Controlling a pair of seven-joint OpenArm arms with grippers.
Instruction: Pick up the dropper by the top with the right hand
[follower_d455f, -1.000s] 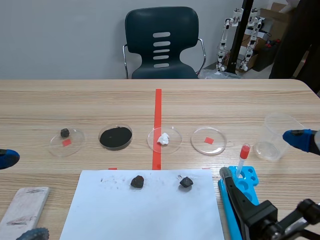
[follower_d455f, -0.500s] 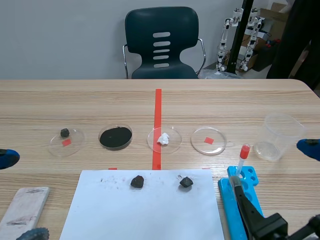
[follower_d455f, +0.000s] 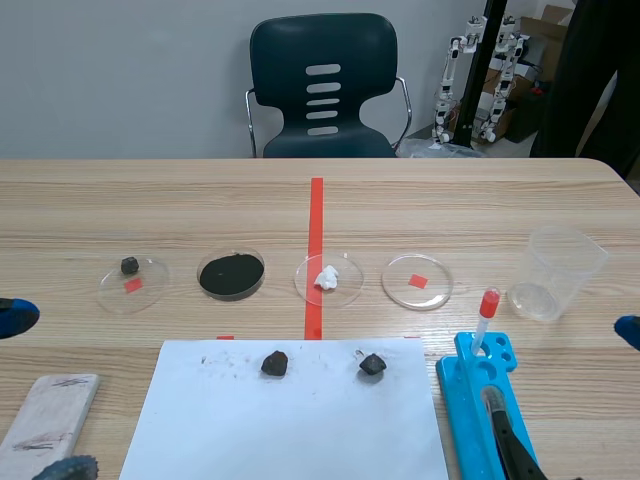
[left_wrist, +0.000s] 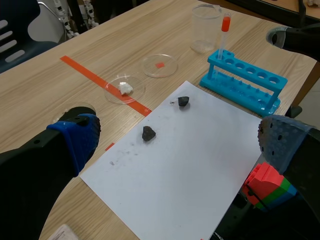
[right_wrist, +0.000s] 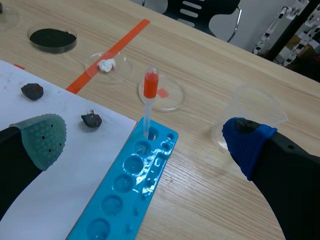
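Note:
The dropper (follower_d455f: 487, 318), a clear tube with a red bulb, stands upright in the far end hole of the blue rack (follower_d455f: 478, 405). In the right wrist view the dropper (right_wrist: 148, 105) rises ahead of my right gripper (right_wrist: 144, 134), whose fingers are wide open and apart from it, one over the white paper and one near the cup. The rack (right_wrist: 131, 182) runs back between those fingers. My left gripper (left_wrist: 177, 140) hangs open left of the paper, holding nothing. The dropper (left_wrist: 223, 34) also shows far ahead of it.
Several petri dishes lie in a row: one with a dark stone (follower_d455f: 132, 283), black powder (follower_d455f: 231, 273), a white lump (follower_d455f: 329, 279), a red mark (follower_d455f: 417, 281). A clear cup (follower_d455f: 560, 272) stands right of the rack. Two dark stones sit on the white paper (follower_d455f: 295, 420). A wooden block (follower_d455f: 45, 410) lies at the near left.
My right gripper has drawn back toward the robot: its black finger slid down along the rack and its blue pad moved to the right edge. The dropper stays put.

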